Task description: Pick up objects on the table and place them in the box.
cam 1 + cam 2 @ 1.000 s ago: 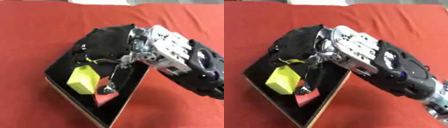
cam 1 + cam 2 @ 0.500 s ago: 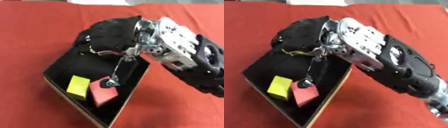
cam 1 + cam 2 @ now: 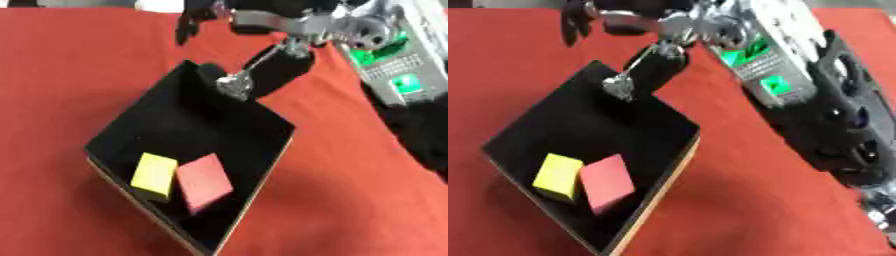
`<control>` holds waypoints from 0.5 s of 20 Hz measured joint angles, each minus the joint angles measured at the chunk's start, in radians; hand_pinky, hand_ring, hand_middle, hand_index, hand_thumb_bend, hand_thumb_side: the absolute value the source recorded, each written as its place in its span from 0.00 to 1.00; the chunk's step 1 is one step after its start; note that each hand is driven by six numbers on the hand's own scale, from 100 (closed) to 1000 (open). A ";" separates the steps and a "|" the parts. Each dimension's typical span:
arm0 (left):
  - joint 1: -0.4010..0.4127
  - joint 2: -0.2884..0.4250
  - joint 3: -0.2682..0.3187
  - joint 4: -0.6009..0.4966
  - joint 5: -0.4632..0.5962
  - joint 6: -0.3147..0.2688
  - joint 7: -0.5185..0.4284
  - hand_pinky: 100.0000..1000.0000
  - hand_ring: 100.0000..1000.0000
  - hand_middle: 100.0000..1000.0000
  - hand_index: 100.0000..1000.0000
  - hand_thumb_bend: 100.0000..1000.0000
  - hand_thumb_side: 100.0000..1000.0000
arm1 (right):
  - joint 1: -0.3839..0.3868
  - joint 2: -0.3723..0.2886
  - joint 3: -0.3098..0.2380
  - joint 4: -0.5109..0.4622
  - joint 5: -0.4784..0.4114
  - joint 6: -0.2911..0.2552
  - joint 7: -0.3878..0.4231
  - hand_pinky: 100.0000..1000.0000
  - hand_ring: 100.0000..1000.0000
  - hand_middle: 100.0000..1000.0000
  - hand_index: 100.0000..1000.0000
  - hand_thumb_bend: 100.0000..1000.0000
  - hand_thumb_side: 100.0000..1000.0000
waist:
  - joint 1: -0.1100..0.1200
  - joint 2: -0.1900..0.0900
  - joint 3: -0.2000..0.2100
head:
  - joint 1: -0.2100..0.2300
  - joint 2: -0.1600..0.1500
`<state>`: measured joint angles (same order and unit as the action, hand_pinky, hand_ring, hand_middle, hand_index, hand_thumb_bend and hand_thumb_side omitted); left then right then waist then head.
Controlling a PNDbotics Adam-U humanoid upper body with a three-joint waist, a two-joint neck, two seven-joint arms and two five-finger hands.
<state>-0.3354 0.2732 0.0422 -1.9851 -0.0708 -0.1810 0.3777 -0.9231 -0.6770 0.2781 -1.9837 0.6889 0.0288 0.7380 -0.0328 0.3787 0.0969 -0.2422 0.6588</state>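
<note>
- Yellow block (image 3: pixel 155 173) and red block (image 3: pixel 205 181) lying side by side in the near part of the black box (image 3: pixel 273 150) — touching or nearly so.
- Long axes of both running near-to-far, the red one tipped a little leftward at its far end.
- Right hand (image 3: pixel 627 20) raised over the box's far corner, fingers spread and relaxed, holding nothing.
- Best lifted straight up and clear of the box wall — no dragging across the rim.

Right robot hand (image 3: pixel 636 22) blurred, partly cut by top edge, box's (image 3: pixel 262 175) near corner cropped below
</note>
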 measured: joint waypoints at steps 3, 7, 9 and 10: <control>0.001 0.000 0.006 0.000 -0.006 -0.001 0.009 0.54 0.74 0.63 0.82 0.10 0.79 | 0.047 -0.009 -0.071 0.000 -0.025 0.044 -0.044 0.81 0.75 0.68 0.79 0.00 0.58 | 0.006 -0.003 -0.009 | 0.011 0.000; 0.001 0.000 0.009 0.000 -0.010 -0.001 0.014 0.54 0.74 0.63 0.82 0.10 0.79 | 0.084 -0.027 -0.169 0.000 -0.076 0.097 -0.103 0.82 0.79 0.74 0.81 0.00 0.77 | 0.006 -0.004 -0.004 | 0.015 0.000; 0.000 0.000 0.014 0.000 -0.012 -0.004 0.021 0.54 0.74 0.63 0.82 0.10 0.79 | 0.110 -0.027 -0.218 0.000 -0.106 0.116 -0.134 0.83 0.82 0.77 0.82 0.00 0.80 | 0.010 -0.004 -0.013 | 0.022 0.000; -0.001 0.000 0.017 0.000 -0.015 -0.006 0.024 0.54 0.74 0.63 0.82 0.10 0.78 | 0.132 -0.025 -0.244 0.000 -0.121 0.127 -0.149 0.83 0.83 0.78 0.82 0.00 0.81 | 0.013 -0.004 -0.015 | 0.027 0.000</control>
<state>-0.3360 0.2736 0.0588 -1.9851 -0.0855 -0.1872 0.4017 -0.7914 -0.7019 0.0345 -1.9838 0.5681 0.1562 0.5893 -0.0197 0.3749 0.0815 -0.2155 0.6591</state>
